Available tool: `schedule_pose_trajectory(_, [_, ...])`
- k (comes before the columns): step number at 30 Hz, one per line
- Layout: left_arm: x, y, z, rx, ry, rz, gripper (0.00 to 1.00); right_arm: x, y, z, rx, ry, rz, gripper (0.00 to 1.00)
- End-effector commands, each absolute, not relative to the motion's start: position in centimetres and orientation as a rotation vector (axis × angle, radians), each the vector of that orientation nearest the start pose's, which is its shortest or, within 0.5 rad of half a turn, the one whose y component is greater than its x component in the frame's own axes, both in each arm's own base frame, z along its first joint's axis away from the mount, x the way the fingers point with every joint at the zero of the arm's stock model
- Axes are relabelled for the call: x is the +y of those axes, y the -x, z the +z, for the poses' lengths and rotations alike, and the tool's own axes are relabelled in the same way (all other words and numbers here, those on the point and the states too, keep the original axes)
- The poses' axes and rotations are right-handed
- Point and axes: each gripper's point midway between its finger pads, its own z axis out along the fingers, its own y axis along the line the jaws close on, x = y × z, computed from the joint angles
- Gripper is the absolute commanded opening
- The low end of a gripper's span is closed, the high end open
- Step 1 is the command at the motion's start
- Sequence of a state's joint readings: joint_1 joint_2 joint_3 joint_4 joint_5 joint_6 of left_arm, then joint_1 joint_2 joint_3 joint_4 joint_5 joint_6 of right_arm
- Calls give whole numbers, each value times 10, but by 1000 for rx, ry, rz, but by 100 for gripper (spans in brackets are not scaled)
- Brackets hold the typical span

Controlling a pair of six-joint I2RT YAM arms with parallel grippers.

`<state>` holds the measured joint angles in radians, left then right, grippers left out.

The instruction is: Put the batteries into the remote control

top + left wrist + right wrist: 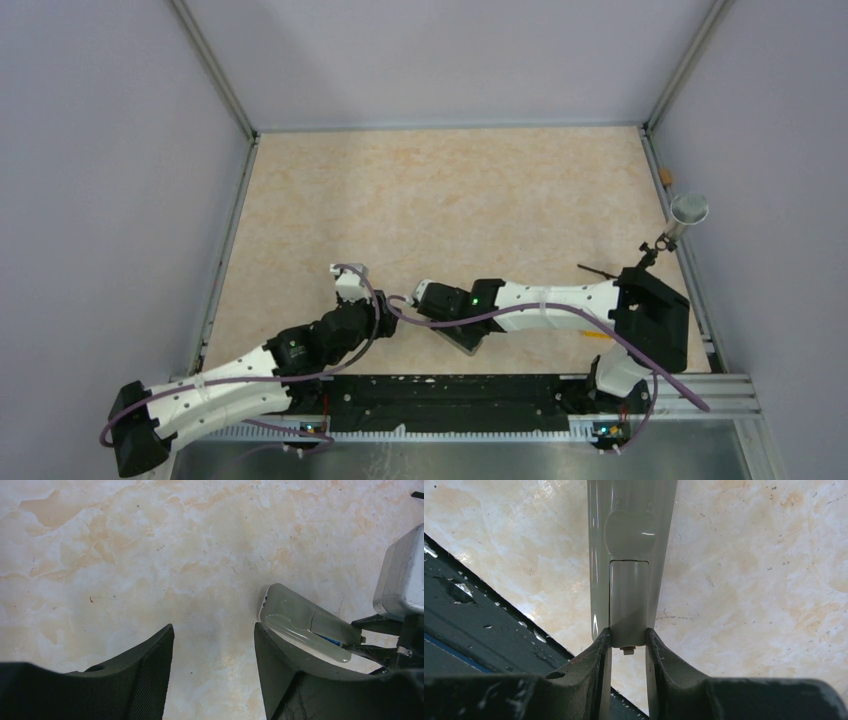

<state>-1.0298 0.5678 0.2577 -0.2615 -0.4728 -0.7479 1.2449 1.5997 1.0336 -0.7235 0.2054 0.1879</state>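
Grey-backed remote control's battery cover sits clamped in the right gripper (628, 645). The left gripper (215, 645), open and empty, should probably press the cover (331, 626) at its three o'clock squarely.

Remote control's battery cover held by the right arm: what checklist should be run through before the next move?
1. Grip: the right gripper has its jaws clamped on the end of the small grey battery cover: ok.
2. Remote's grey back, with the recess, facing up: ok.
3. Small grey battery cover flush: its edge looks lifted in the left wrist view: not ok.
4. Slim blue batteries seated: only a blue sliver shows under the cover: cannot tell.
5. Helper free: the left gripper has its jaws open and empty, beside the remote: ok.
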Motion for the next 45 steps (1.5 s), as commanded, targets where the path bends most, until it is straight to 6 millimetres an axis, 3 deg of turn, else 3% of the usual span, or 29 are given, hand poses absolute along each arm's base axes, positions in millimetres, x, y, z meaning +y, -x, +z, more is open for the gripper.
schedule_pose_trajectory(1, [-179,-175,89,2088,-14,-585,61,273,-130,46,2437,1324,27,0])
schedule_pose_trajectory(15, [-179,-175,89,2088,-16,-584,61,276,-130,40,2449,1306,30,0])
schedule_pose_trajectory(22, [-179,-176,88,2091,-18,-578,61,277,-128,39,2455,1306,50,18])
schedule_pose_trajectory(26, [-180,-175,88,2094,-21,-577,61,279,-127,39,2456,1306,62,23])
schedule_pose_trajectory(45, [-182,-175,86,2106,-35,-573,61,284,-124,42,2472,1265,114,33])
